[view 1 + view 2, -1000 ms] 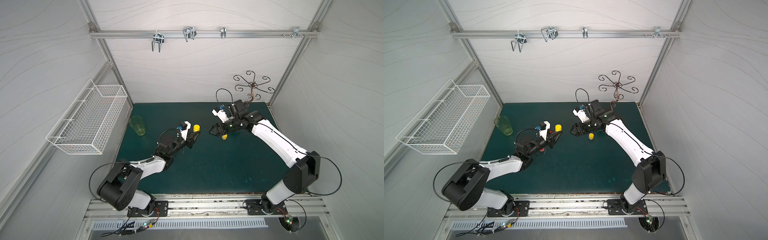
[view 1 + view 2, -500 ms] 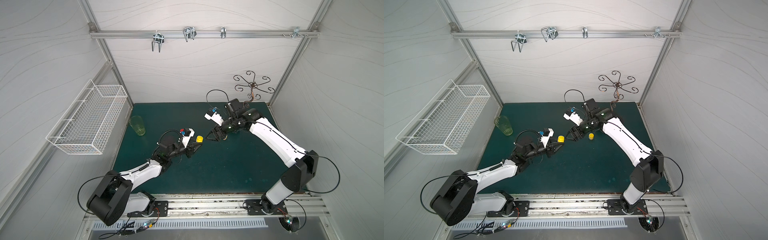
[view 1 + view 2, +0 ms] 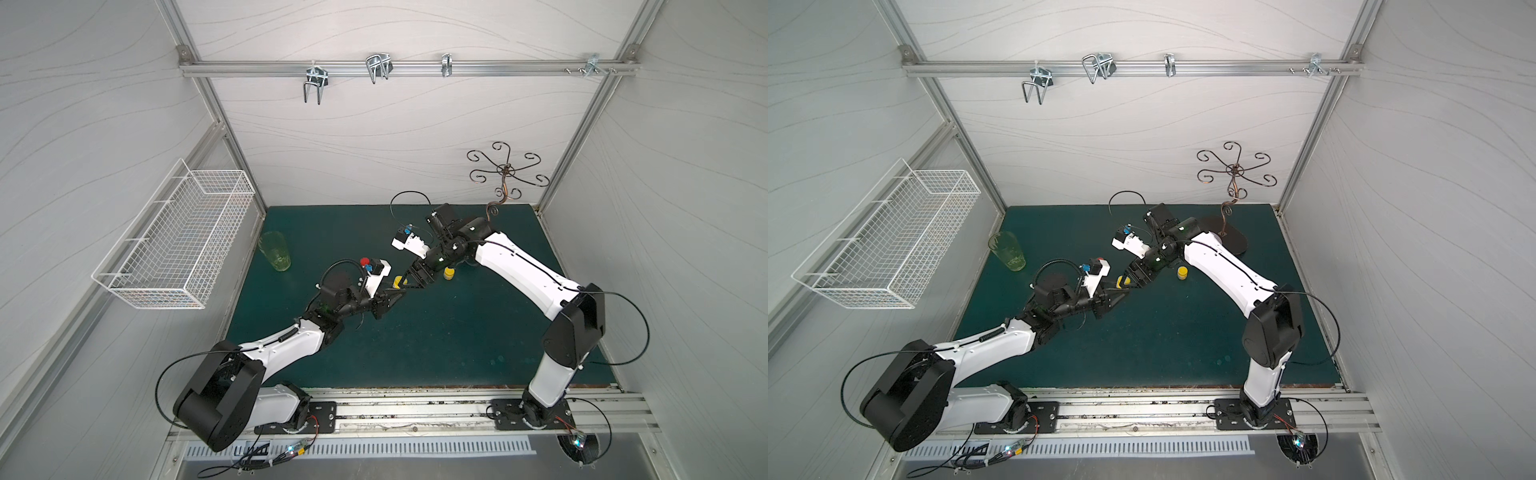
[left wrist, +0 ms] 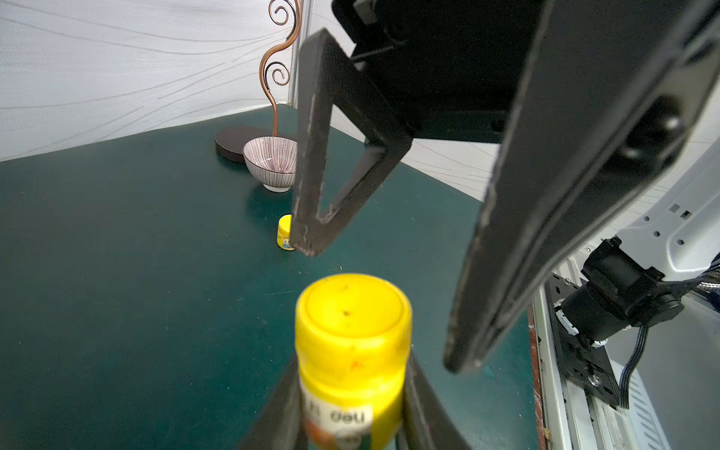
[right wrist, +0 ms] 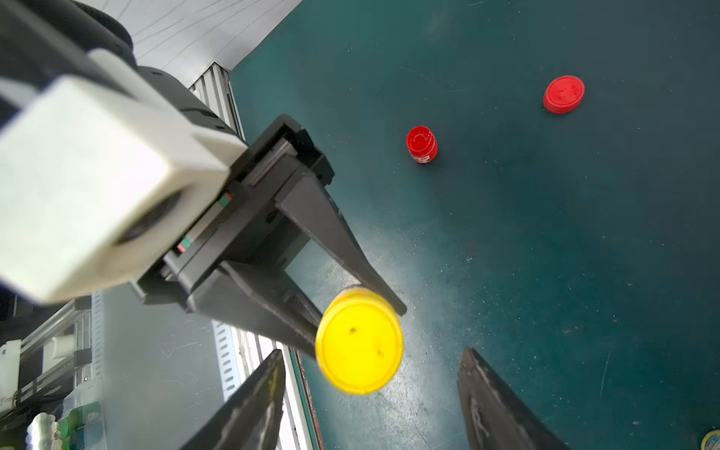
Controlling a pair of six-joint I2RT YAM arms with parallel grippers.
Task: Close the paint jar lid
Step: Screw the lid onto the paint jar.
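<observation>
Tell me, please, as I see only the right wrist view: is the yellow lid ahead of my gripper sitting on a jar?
Observer: Yes. The left wrist view shows the yellow lid on a yellow paint jar, clamped in the left gripper.
Operator: Are my fingers touching it?
Observer: No; the right gripper is open, both fingers clear of the lid.
Operator: Is anything near my arm that I cannot see?
Observer: A striped bowl stands by the base of the copper stand.
</observation>
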